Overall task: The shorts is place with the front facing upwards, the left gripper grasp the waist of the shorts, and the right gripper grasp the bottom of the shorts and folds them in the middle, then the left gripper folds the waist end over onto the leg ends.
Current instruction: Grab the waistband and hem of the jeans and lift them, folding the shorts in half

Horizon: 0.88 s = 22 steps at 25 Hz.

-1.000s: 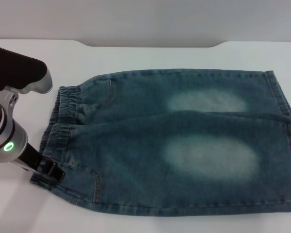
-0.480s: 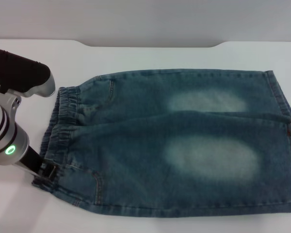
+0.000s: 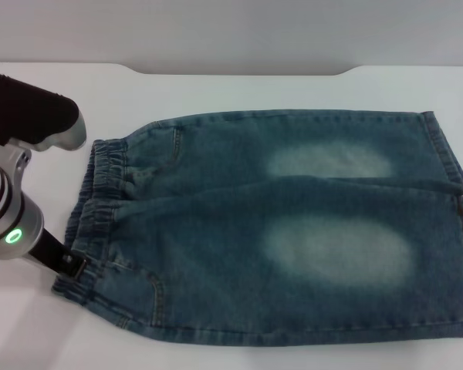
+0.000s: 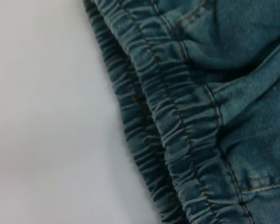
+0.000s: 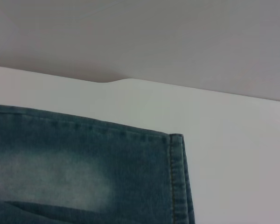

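The denim shorts lie flat mid-tabletop, and the left gripper sits at the waistband's near corner, closing. Risk: pinching one layer only, so the waistband slips free.

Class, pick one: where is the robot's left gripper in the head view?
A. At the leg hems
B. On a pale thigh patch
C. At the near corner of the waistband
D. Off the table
C: the left gripper sits at the near corner of the waist of the shorts.
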Tool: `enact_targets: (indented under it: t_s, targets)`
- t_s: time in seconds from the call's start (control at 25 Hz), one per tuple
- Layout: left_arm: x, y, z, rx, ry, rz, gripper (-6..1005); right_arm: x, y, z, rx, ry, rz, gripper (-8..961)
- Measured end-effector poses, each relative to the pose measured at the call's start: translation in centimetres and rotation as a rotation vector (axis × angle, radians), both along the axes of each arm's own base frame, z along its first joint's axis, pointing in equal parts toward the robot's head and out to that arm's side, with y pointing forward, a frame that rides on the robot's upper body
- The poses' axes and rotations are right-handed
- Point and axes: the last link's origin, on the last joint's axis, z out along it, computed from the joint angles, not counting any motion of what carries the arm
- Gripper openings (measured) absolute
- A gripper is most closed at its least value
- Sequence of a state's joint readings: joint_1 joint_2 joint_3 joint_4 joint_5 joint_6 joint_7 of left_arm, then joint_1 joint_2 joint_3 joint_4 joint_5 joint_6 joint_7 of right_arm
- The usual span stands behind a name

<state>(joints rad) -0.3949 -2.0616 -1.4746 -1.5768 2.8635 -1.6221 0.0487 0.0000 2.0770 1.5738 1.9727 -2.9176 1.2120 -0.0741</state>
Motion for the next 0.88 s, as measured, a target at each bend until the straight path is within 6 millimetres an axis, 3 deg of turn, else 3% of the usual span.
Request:
enact_targets:
  t_s: [0.32,0.88]
  targets:
    - [1.0,0.1,0.8,0.019,0.013,-0.030,30,0.2,-0.4,-0.2,-0.036,-0.015,-0.022,666]
    - [2.5,0.5,1.5,0.047,0.005,-0.085,24,0.6,-3.5,-1.1,-0.240,-0.061,-0.174,665]
